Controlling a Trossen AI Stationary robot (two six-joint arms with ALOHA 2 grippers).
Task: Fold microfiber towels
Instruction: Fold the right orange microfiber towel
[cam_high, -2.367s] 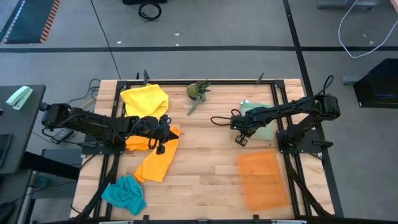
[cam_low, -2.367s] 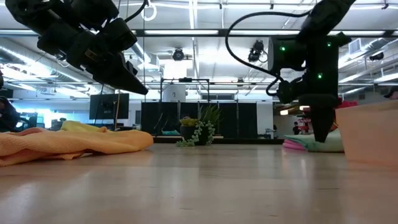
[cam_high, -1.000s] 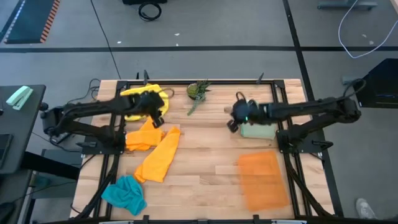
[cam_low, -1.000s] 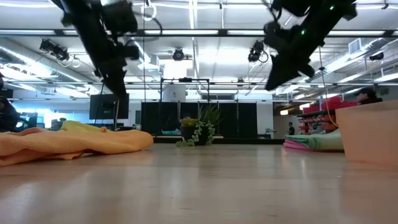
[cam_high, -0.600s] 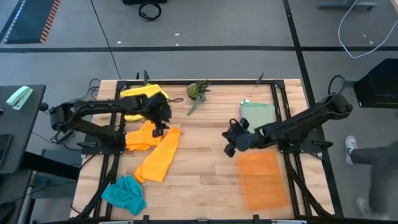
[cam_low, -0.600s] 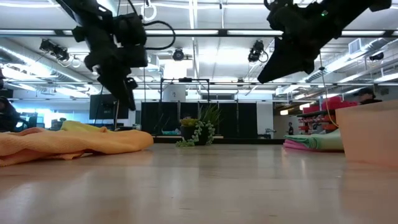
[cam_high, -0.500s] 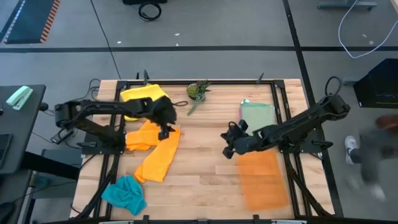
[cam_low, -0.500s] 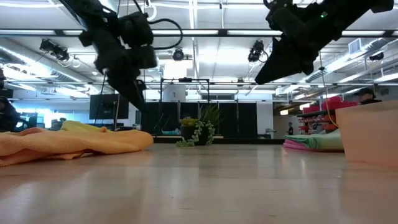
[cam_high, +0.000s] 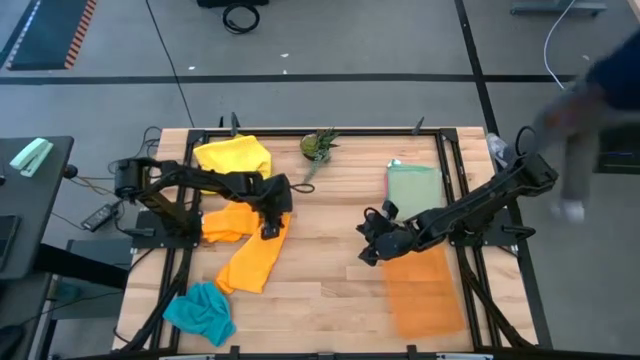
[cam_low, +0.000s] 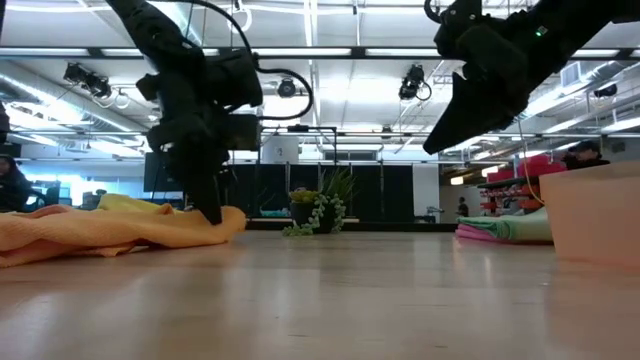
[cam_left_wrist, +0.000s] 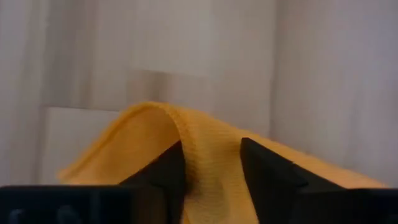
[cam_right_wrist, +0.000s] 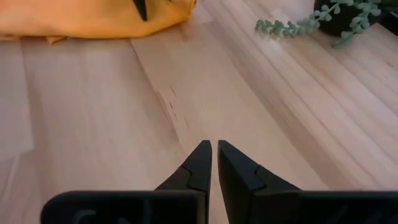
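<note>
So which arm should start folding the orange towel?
Left. The left gripper is already down on the orange towel, with a ridge of cloth between its fingers. The right gripper is shut, empty and hangs over bare wood near the mat, well away from it.

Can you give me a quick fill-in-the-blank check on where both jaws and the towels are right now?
1. The left gripper has its jaws around a fold of the ____ towel.
2. The right gripper, jaws shut and holding nothing, hangs over bare wood just beside the orange ____.
3. The teal towel lies crumpled at the table's near-____ corner.
4. The small plant stands at the far edge, between the ____ towel and the pale green towel.

Missing words: orange; mat; left; yellow
</note>
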